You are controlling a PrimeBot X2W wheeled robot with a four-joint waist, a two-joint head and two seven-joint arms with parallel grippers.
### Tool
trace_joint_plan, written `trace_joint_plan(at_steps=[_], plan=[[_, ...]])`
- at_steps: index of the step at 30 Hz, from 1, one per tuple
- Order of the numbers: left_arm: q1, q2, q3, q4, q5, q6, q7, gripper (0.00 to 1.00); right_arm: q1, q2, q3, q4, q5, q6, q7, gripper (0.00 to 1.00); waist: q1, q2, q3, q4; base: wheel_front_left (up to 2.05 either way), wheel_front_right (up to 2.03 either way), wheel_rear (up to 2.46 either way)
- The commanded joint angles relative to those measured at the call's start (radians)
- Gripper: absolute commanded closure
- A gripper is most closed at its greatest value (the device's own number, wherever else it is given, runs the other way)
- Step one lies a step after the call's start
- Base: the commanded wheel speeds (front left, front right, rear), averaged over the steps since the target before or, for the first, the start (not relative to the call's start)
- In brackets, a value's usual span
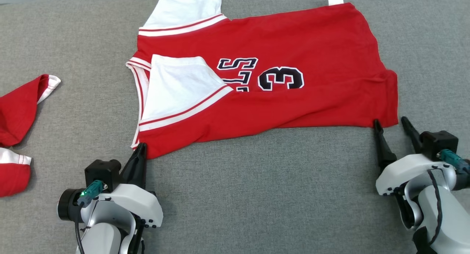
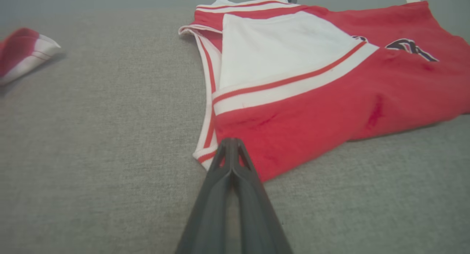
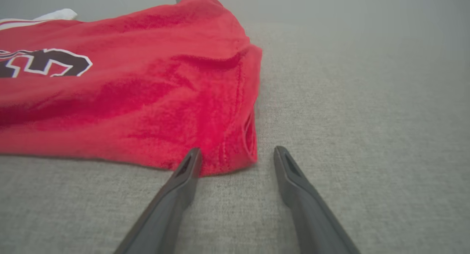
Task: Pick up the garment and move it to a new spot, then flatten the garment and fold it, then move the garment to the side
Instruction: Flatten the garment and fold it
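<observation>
left gripper [image 1: 141, 147] closed tight at shirt [image 1: 293, 37] corner, hold on cloth unclear; right gripper [image 1: 390, 120] wide open at hem corner, empty.

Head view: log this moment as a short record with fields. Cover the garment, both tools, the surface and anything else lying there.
garment: red and white fabric jersey, spread flat, one white sleeve folded onto its front
left tool: shut, apparently pinching the jersey's near left corner
right tool: open, fingers either side of the jersey's near right corner
surface: grey woven cloth surface
other: second red and white cloth at the far left, apart from the jersey
</observation>
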Motion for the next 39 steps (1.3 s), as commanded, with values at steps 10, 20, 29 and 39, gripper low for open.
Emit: trace_joint_plan(at_steps=[10,20,29,39], plan=[[-0.005,0.015,-0.008,0.027,-0.005,-0.008,-0.022,1.00,-0.032,-0.063,0.126,0.085,0.104,0.000,0.001,1.00,0.0000,0.0000,-0.023,0.012,0.00,0.00,0.00],[-0.009,0.007,-0.014,0.036,-0.024,0.013,0.018,0.00,-0.016,-0.093,0.193,0.066,0.148,0.000,0.001,1.00,0.0000,0.0000,-0.042,-0.001,0.00,0.00,0.00],[-0.085,0.009,-0.037,0.145,-0.021,-0.004,0.036,1.00,-0.050,-0.106,0.240,0.065,0.166,0.000,0.000,1.00,0.0000,0.0000,-0.039,-0.008,0.00,0.00,0.00],[0.010,0.035,-0.027,0.033,-0.080,-0.038,0.078,1.00,0.006,-0.158,0.254,0.030,0.225,0.000,0.000,1.00,0.0000,0.0000,-0.055,0.009,0.00,0.00,0.00]])
